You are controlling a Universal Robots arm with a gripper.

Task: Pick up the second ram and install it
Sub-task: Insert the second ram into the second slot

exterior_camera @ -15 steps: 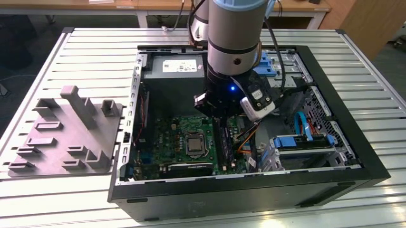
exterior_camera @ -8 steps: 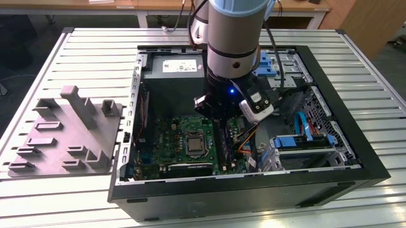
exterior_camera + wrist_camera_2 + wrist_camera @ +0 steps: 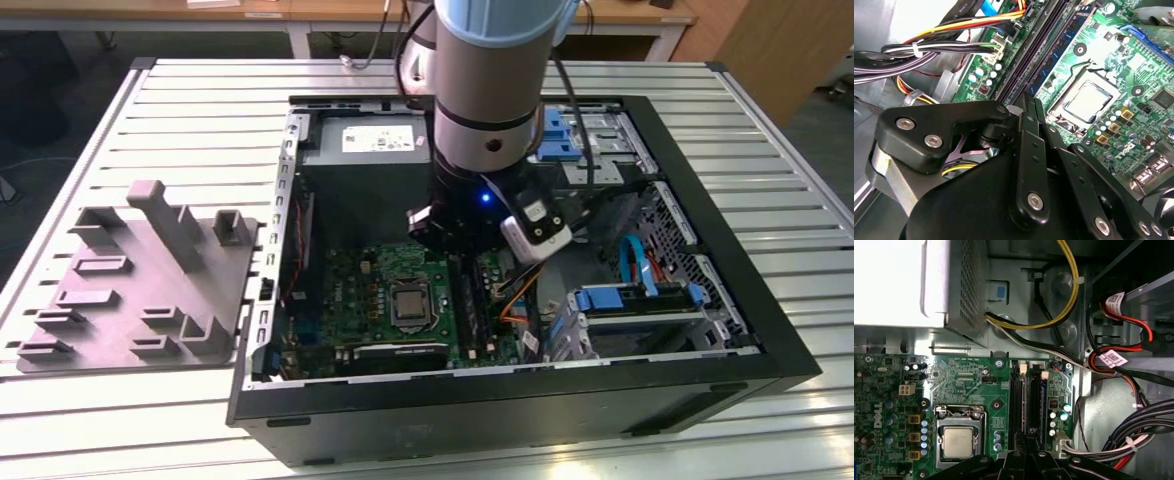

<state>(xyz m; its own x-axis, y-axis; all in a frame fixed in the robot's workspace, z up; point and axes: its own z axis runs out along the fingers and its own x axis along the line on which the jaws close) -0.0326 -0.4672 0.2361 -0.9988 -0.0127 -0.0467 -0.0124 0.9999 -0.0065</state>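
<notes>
My gripper is down inside the open computer case, over the memory slots beside the processor. Its fingers are drawn together on the top edge of the second ram, a thin dark stick standing along a black slot of the green motherboard. In the second wrist view the second ram runs away from the gripper. Another stick with bluish chips stands in the neighbouring slot. In the exterior view the wrist hides most of the gripper.
A bundle of yellow, black and red cables passes close by the slots. The grey power supply and a drive cage with blue parts flank the board. A grey holder block sits on the slatted table at the exterior view's left.
</notes>
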